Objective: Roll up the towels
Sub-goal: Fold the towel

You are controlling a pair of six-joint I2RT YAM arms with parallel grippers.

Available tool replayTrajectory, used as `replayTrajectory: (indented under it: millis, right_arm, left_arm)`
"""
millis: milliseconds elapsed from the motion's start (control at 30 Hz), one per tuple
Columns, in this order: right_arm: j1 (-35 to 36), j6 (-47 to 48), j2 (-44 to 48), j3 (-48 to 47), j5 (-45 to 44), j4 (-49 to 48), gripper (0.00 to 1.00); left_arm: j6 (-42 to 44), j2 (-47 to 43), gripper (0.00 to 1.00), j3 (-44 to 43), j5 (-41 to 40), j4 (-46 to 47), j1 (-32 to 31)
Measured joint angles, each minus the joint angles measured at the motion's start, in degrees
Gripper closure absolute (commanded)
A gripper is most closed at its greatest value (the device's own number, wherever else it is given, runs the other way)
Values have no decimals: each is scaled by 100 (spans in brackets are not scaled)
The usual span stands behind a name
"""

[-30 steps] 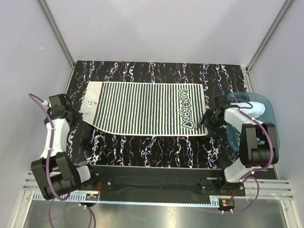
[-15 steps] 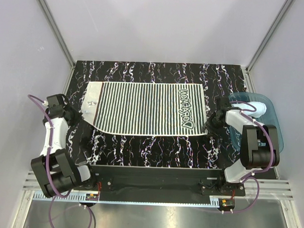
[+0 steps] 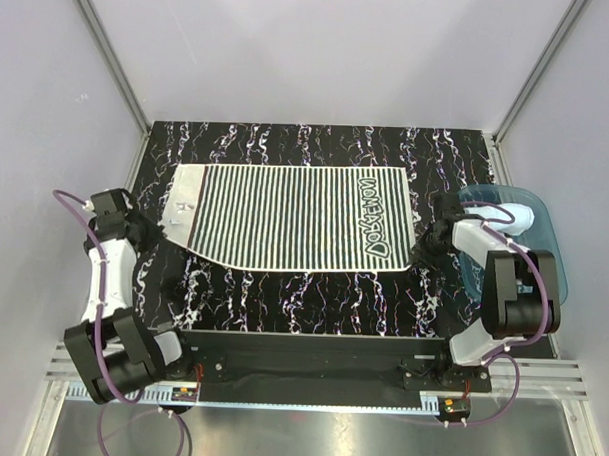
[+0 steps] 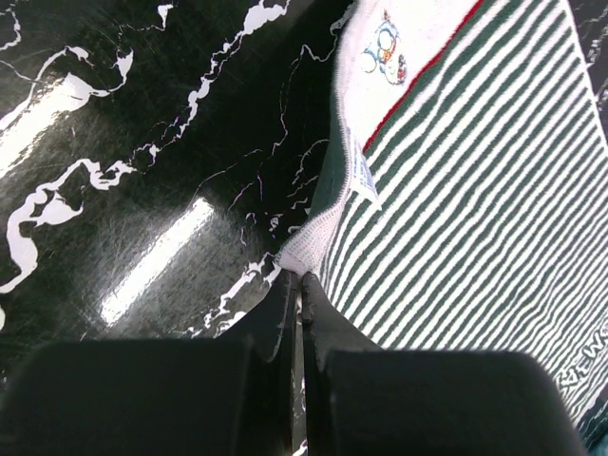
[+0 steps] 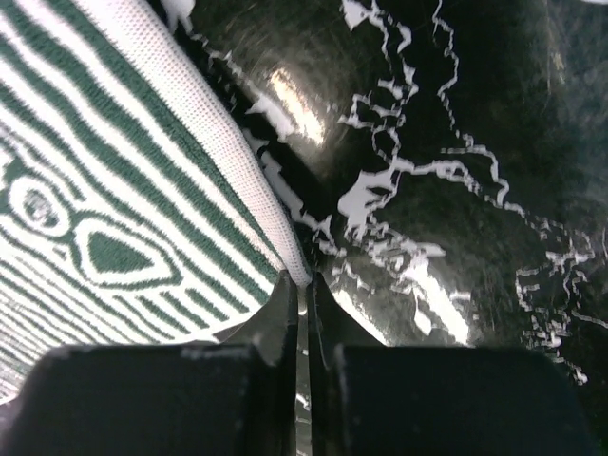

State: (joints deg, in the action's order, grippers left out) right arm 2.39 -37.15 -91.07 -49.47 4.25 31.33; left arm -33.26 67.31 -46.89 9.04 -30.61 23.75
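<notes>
We have the striped towel spread flat across the middle of the dark marbled table, its long side running left to right and its printed lettering near the right end. Our left gripper is pinched tight on the near left corner; the wrist view shows the white hem going in between the closed fingers. Our right gripper is closed just as narrow at the near right corner. The white edge runs into the slit between its fingers, so we judge that it holds the cloth too. Off to the right sits the translucent blue tray. Something pale inside it may be the pale blue towel, but from above we cannot say for sure.

We take this to be the start of the first roll: both near corners are gripped and nothing is turned over yet. The next move calls for both arms to lift the near edge a little and carry it over onto the stripes, keeping the two corners level so the roll starts straight.
</notes>
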Motion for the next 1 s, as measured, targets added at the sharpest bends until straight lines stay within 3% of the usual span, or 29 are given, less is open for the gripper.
replayTrajectory:
  millis: [367,567,733,1000]
  right_arm:
    - [0,44,1648,-289,81,916,100]
    - [0,57,2190,-595,48,1443,100]
    - [-4,151,1860,-1215,-66,1738,100]
    - [-7,380,87,-2863,-76,1727,100]
  left_arm:
    - [42,-1202,100,-7,2,-614,52]
    - [50,-1366,100,-245,7,-1003,61]
    - [72,-1128,100,-614,39,-1117,85]
    - [17,332,100,-1379,295,-833,15]
